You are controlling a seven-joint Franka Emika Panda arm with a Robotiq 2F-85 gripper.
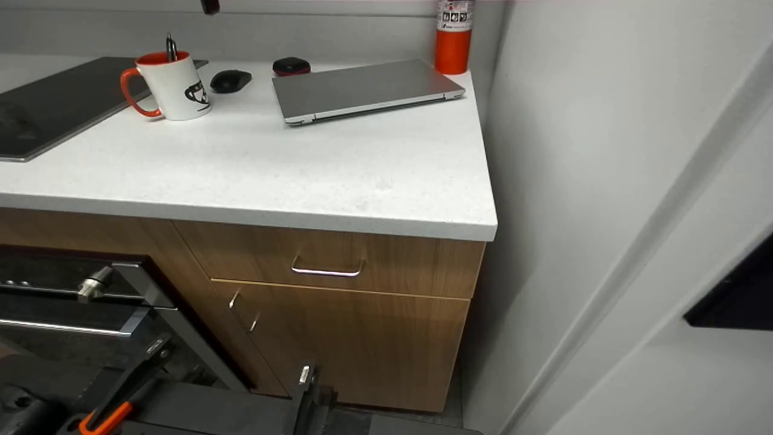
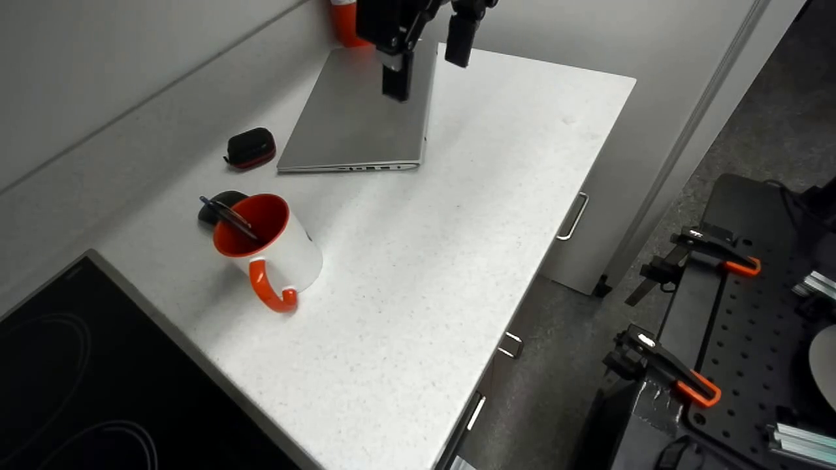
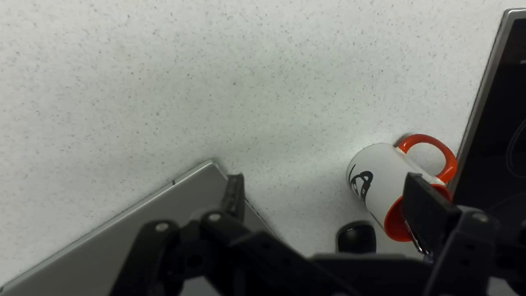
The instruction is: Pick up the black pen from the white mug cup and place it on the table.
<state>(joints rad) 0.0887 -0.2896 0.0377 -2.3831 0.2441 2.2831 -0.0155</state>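
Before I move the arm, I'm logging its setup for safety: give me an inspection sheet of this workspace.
Surface: white countertop, finely speckled up close.
Job's things: black pen standing in the upright white mug, its upper end above the rim.
Clutter: closed grey laptop, black mouse, black-and-red case, red canister.
Tool: open, raised, holding nothing.
Cables: nothing certain; a thin dark strand by the black bench may be one.
Surroundings: black cooktop, wooden cabinets.

A smooth pale-grey wall (image 2: 98,78) rises behind a flat black glass cooktop (image 2: 78,391). The mottled dark-grey floor (image 2: 548,352) is possibly concrete.
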